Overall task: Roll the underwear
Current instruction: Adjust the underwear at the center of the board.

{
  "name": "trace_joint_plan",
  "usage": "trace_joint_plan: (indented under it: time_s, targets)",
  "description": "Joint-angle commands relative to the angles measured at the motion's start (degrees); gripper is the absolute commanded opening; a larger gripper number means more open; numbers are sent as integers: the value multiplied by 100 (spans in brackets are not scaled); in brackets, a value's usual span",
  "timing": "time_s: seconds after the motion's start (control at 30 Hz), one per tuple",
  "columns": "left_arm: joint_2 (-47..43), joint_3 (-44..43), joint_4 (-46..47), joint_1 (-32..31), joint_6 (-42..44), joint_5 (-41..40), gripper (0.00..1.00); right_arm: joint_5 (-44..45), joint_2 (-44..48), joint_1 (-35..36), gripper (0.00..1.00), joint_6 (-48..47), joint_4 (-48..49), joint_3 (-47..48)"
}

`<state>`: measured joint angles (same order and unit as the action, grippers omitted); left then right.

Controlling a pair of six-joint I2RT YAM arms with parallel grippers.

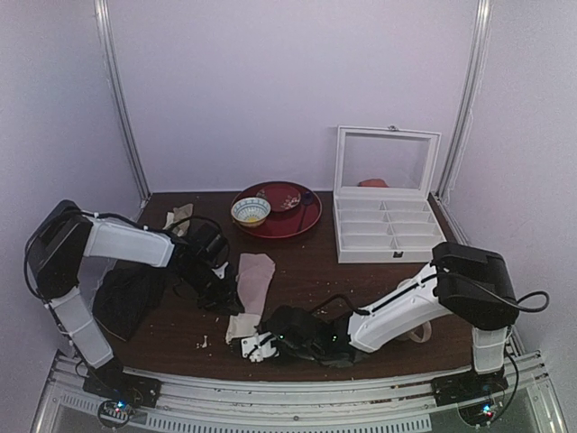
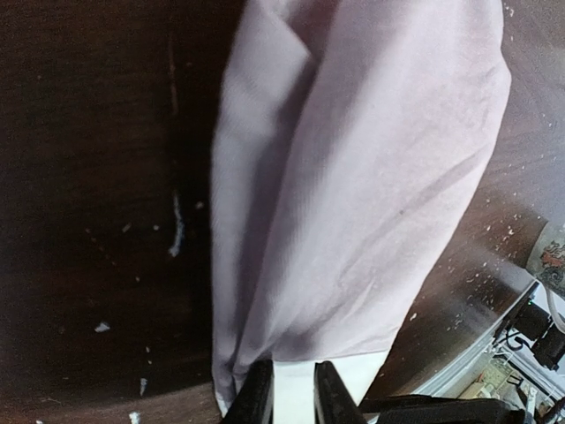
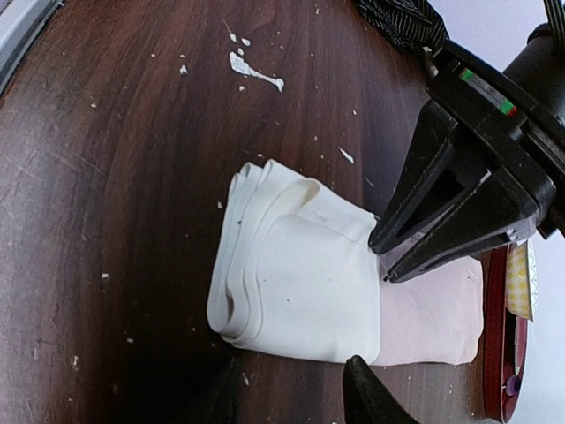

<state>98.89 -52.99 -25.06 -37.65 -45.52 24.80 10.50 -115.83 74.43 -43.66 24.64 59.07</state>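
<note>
The underwear (image 1: 256, 278) lies as a long pale pink strip on the dark table, its white waistband (image 1: 241, 327) folded over in layers at the near end. In the right wrist view the waistband (image 3: 300, 283) is a thick white wad with pink fabric (image 3: 433, 314) behind it. My left gripper (image 1: 227, 305) points down at the seam between white and pink. Its fingers (image 2: 256, 397) stand a narrow gap apart with the waistband showing between them, tips on the cloth. My right gripper (image 3: 287, 402) is open just in front of the wad, which is not between its fingers.
A black cloth (image 1: 126, 298) lies at the left under the left arm. A red plate (image 1: 293, 221) with a small bowl (image 1: 250, 211) sits at the back. A white compartment box (image 1: 386, 230) with its lid up stands back right. Crumbs dot the table.
</note>
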Motion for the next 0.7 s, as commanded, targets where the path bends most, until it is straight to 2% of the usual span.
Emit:
trace_joint_plan:
  time_s: [0.0,0.3,0.5,0.67]
  targets:
    - [-80,90,37,21,-31,-63,25,16,-342,57,38,-169,-141,191]
    - [-72,80,71,21,-56,-36,25,-33,-592,66,33,-382,-181,377]
    - [-30,105,98,22,-71,-20,25,-64,-628,68,16,-341,-206,430]
    - [-37,106,98,24,-81,-18,25,-174,-497,71,19,-252,-286,342]
